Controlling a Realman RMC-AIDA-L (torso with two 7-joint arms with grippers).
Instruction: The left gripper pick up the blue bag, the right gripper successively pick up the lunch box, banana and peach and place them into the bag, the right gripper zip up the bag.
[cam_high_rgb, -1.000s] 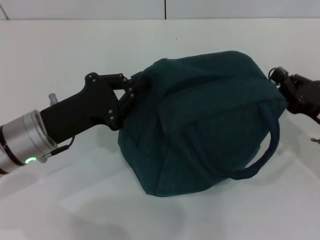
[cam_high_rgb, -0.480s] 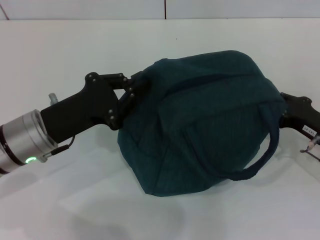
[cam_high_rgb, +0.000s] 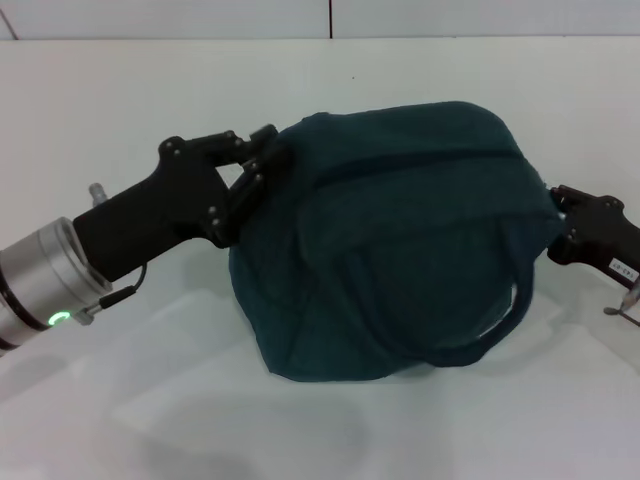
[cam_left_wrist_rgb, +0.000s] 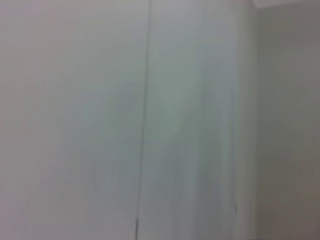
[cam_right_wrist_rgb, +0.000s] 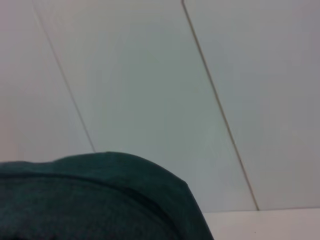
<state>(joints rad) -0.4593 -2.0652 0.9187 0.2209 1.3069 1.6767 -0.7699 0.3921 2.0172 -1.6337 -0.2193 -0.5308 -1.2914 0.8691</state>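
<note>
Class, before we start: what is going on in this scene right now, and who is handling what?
A two-armed robot is working on a blue bag that sits bulging on a white table. The left tool is clamped on the bag's end fabric. The right tool is at the opposite end, right where the zipper line finishes, though whether it is gripping anything cannot be seen. The zipper looks closed along the top. No lunch box, banana or peach shows outside the bag.
</note>
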